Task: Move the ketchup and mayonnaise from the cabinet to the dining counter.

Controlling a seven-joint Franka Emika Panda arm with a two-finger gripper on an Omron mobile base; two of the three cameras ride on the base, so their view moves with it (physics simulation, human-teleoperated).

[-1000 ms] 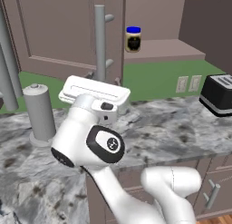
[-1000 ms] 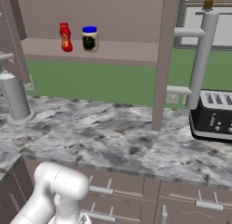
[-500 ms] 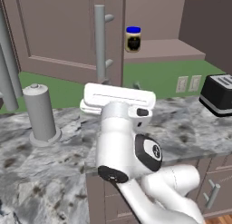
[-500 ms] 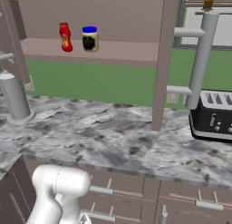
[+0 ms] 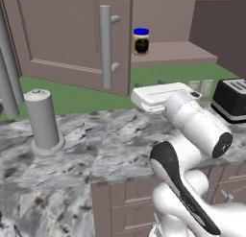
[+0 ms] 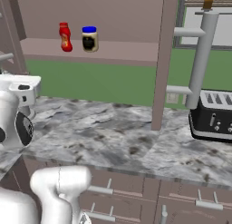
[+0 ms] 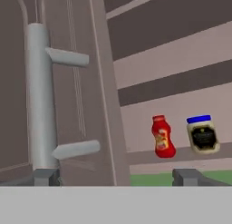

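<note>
Ketchup (image 6: 65, 37) and mayonnaise (image 6: 89, 39) stand upright side by side, close but apart, on the open shelf of the cabinet (image 6: 113, 51), the red bottle to the left of the blue-lidded jar as the right base view shows them. Neither has been lifted, so the task sits at its first step: the reach for one of the two. The gripper (image 7: 117, 177) points up at the shelf from below, its fingertips (image 7: 189, 176) spread wide with nothing between them and well short of either item. In the hand view the ketchup (image 7: 163, 137) sits nearer the line between the jaws than the mayonnaise (image 7: 202, 134) does, so it looks the likelier first pick (a judgement, not a certainty). The open door (image 5: 67, 34) with its long grey bar handle (image 5: 106, 46) stands just left of the approach. The next move calls for rising to shelf height, advancing past the door edge, centring the spread jaws around one body without nudging its neighbour, then closing.
</note>
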